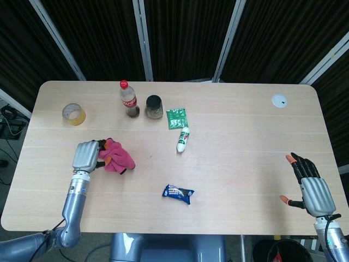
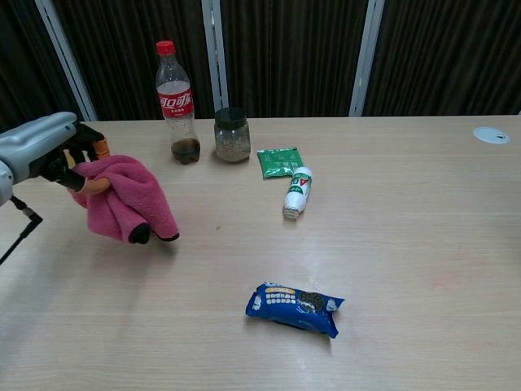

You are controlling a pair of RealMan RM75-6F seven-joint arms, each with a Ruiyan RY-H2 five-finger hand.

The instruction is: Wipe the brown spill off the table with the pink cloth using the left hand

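Observation:
My left hand [image 1: 87, 155] grips the pink cloth [image 1: 117, 156] at the left side of the table [image 1: 245, 136]. In the chest view the left hand [image 2: 45, 155] is raised and the pink cloth [image 2: 126, 199] hangs from it, its lower tip just above or touching the tabletop. A tiny brown spot [image 2: 217, 227] lies on the wood to the right of the cloth, apart from it. At the front right edge my right hand [image 1: 311, 188] is open with its fingers spread, holding nothing; the chest view does not show it.
At the back stand a cola bottle [image 2: 177, 106] and a dark-lidded jar [image 2: 232, 135]. A green packet [image 2: 280, 161] and a white tube [image 2: 297, 192] lie mid-table, a blue snack pack [image 2: 295, 308] nearer the front. A tape roll [image 1: 73, 114] sits far left, a white disc [image 1: 280, 100] back right.

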